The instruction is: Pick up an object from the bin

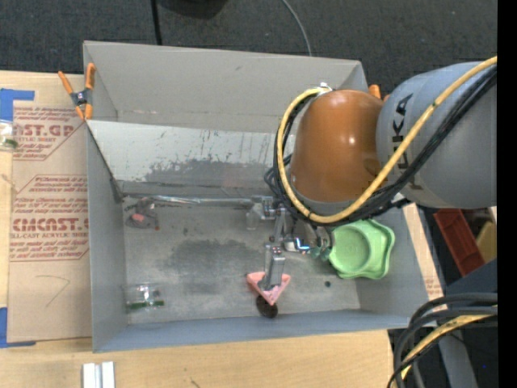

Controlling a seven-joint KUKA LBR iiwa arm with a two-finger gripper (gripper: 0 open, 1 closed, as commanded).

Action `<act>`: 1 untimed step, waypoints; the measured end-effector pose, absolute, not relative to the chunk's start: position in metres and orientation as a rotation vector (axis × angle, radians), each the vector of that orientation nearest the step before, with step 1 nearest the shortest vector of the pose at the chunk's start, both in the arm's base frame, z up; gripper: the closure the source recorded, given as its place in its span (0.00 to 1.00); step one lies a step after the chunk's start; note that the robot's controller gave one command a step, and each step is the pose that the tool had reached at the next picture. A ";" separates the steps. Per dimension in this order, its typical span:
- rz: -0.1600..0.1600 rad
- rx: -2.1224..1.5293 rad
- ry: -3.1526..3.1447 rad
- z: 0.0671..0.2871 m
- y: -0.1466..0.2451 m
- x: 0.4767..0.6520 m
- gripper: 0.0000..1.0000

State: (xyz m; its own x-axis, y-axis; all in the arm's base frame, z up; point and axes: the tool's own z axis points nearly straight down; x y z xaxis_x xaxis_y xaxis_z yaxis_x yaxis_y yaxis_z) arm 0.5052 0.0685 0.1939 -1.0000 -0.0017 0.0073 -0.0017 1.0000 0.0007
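Arm from right, tool down low.

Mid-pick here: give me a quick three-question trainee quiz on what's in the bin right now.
1. True or false: the green cup lies toward the view's right side of the bin.
2. Which thing lies nearest the tip of the gripper? A) green cup B) pink piece C) blue ball
3. Fill in: the small clear item lies in the view's lower-____ corner of the bin.
Key: 1 true; 2 B; 3 left.
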 end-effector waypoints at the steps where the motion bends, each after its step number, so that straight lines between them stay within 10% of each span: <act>1: -0.002 0.001 -3.142 0.198 0.068 0.507 0.00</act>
State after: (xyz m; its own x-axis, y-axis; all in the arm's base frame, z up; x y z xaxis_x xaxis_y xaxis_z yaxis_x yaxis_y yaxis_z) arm 0.5069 0.0680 0.1984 -1.0000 -0.0005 -0.0008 -0.0005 1.0000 0.0012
